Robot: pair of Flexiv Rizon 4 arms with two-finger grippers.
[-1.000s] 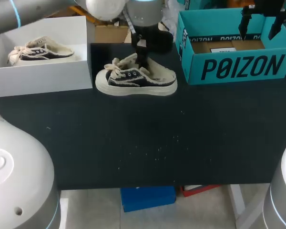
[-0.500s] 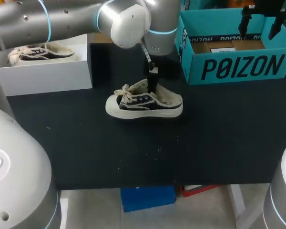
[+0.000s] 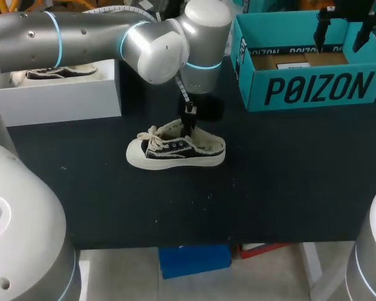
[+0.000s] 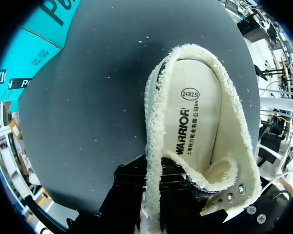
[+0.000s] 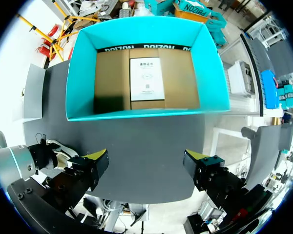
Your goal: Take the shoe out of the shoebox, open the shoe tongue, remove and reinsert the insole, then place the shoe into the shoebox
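Observation:
A black canvas shoe (image 3: 175, 150) with a cream fleece lining and cream laces stands on its sole mid-table, toe to the left. My left gripper (image 3: 189, 119) comes down from above and is shut on the shoe's collar wall. In the left wrist view its black fingers (image 4: 132, 187) pinch the fleece edge of the shoe (image 4: 158, 146), and the cream insole (image 4: 195, 117) lies flat inside. The teal shoebox (image 3: 313, 88) sits open at the back right. My right gripper (image 5: 146, 168) hangs open above the teal shoebox (image 5: 136, 115), holding nothing.
A white box (image 3: 56, 100) at the back left holds a second matching shoe (image 3: 56, 72), partly hidden by my left arm. A card sheet lies on the teal box's floor (image 5: 146, 73). Dark tabletop (image 3: 269, 188) stretches in front of and to the right of the shoe.
My left arm has lowered the shoe almost straight down onto the table. The right arm has stayed still.

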